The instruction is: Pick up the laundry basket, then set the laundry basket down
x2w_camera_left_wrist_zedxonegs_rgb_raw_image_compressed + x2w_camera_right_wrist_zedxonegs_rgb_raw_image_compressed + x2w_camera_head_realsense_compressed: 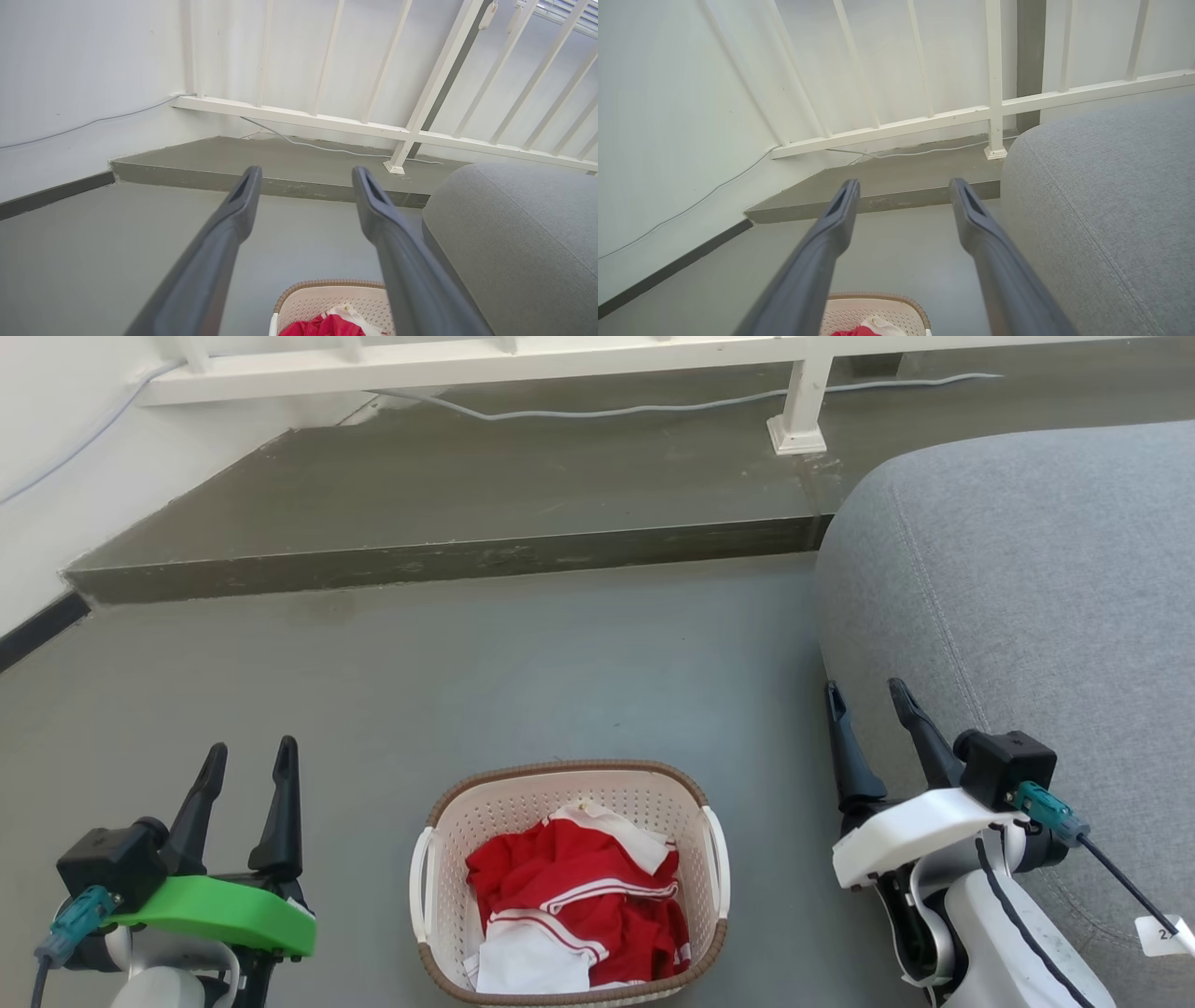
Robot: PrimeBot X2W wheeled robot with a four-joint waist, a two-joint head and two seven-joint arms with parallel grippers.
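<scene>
The laundry basket [448, 896], cream-white and perforated with a brown woven-look rim and white side handles, stands on the grey floor at the bottom centre of the head view, holding red and white clothes [574, 905]. My left gripper [250, 758] is open to the basket's left, apart from it. To the basket's right, beside the grey sofa, my right gripper [865, 695] is open too. The basket's far rim [327, 284] peeks in at the bottom of the left wrist view between the open fingers [233, 214], and the basket [878, 310] also shows low in the right wrist view.
A grey sofa [1027, 597] fills the right side, close to my right arm. A raised grey step [448, 560] runs across ahead, with a white railing [467, 373], its post [801, 401] and a pale cable [653, 406] on it. A white wall [56, 476] is at left.
</scene>
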